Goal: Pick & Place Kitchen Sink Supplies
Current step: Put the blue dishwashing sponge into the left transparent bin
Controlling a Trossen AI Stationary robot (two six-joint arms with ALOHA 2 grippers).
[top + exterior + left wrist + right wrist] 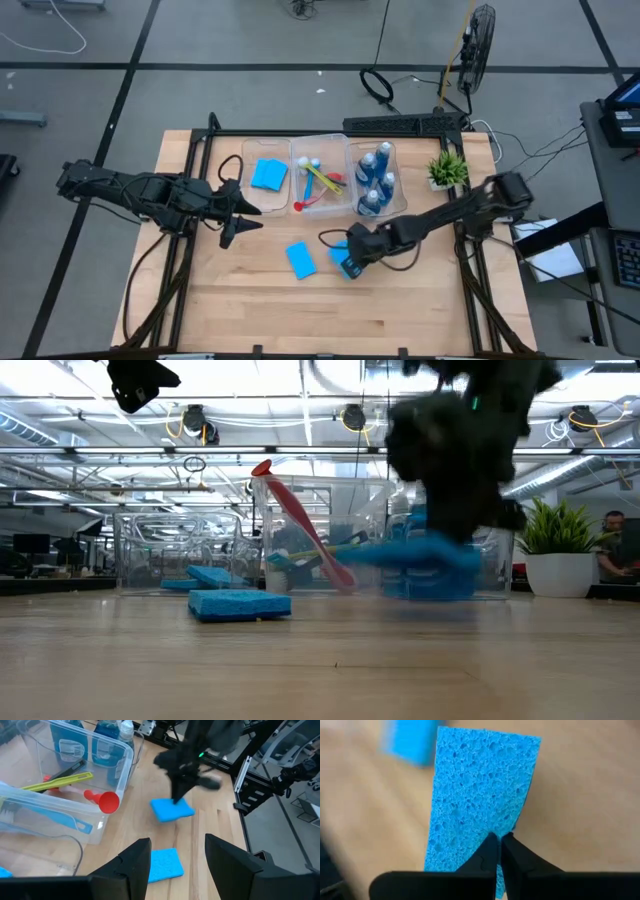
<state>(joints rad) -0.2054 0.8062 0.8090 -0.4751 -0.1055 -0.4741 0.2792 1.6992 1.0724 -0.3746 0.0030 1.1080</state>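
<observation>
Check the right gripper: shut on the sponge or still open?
Shut on the sponge. The right gripper has its fingertips pinched together on the sponge's edge in its wrist view.

Right gripper [352, 262] low at table centre, arm stretched in from right, fingers [490, 857] pinched together. Left gripper [238, 214] hovers left of centre, jaws apart.

Bright blue, pitted sponge [480, 795]; red brush [300, 520] and yellow-green brush [57, 782]; blue bottles [377, 180]; pale wood table [250, 290].
</observation>
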